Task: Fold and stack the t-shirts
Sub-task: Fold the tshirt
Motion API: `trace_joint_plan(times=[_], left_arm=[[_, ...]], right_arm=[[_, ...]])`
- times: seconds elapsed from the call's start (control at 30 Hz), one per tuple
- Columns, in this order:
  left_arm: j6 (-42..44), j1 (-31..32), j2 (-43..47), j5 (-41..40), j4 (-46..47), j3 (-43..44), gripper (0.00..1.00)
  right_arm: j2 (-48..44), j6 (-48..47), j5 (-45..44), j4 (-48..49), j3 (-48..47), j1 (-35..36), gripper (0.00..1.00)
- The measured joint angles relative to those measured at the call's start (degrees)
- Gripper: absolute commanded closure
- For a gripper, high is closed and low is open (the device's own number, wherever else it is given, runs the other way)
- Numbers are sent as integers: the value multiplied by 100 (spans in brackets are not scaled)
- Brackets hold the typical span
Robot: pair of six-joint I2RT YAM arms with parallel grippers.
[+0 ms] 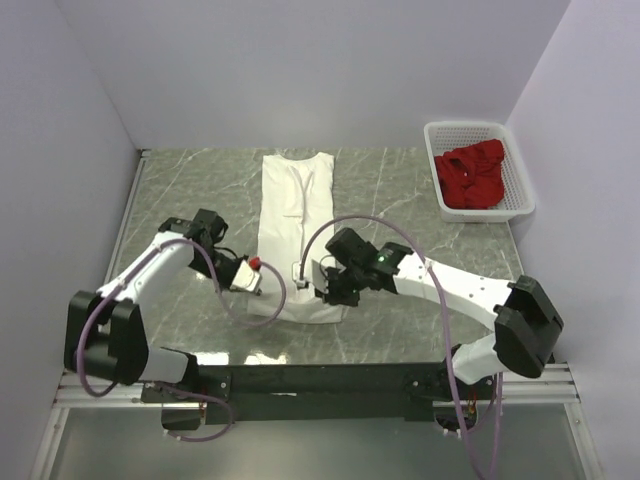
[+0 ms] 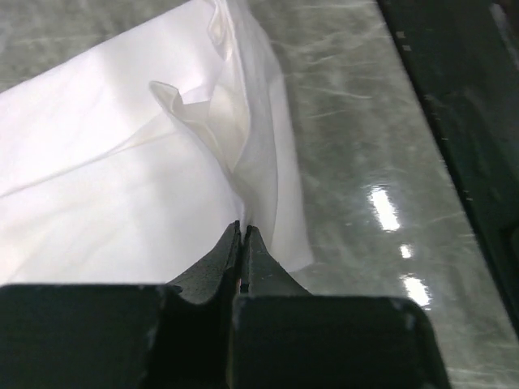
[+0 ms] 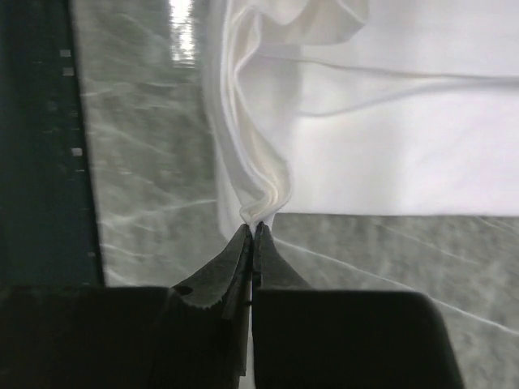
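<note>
On the bench (image 1: 400,190): white t-shirt (image 1: 295,200) laid lengthwise in the middle as a long narrow strip, neck end toward the far wall, hem end toward the arm bases. Mostly flat; near end bunched and creased at both corners.

At the left tool (image 2: 243,231): jaws pressed together, pinching the near-left corner of the white t-shirt. Cloth drawn up from the tips into a ridge of folds. Rest of it flat on the marbled surface, filling the left of the wrist view.

At the right tool (image 3: 253,229): jaws likewise pressed together, pinching the near-right corner of that shirt. Thin rolled edge of cloth rising from the tips, flat white panel beyond it.

From above: both tools low over the near hem, close together, one at each side of the strip, tips turned inward toward each other.

In the far right corner of the bench: white slotted basket (image 1: 478,130), red t-shirt (image 1: 470,178) crumpled inside it, well apart from the white one.
</note>
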State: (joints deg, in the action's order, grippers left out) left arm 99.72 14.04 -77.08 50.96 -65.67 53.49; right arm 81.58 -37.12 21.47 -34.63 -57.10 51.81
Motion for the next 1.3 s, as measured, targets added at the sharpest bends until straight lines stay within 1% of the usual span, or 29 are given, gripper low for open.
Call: trace_joint_plan(times=[0.27,0.53,0.7,0.93,1.07,1.3], left_arm=[[-317,-299,-1333,138,470,1043,100],[-474,-481,-2505,166,800,2131,100],[-483,-590,-3117,168,837,2780,100],[-494,-750,-3609,168,935,3355,100],[-501,-804,-3842,168,1078,3547,100],[-619,-835,-4216,168,1314,3829,100]], right_arm=[[1058,-833,22,-127,-914,-999,100],[2055,-1541,46,-321,-1902,-1598,100],[2726,-1840,57,-490,-2769,-1853,100],[3501,-2090,48,-671,-3934,-2022,100],[3803,-2153,42,-710,-4341,-2059,100],[4251,-2227,-92,-719,-4642,-2122,100]])
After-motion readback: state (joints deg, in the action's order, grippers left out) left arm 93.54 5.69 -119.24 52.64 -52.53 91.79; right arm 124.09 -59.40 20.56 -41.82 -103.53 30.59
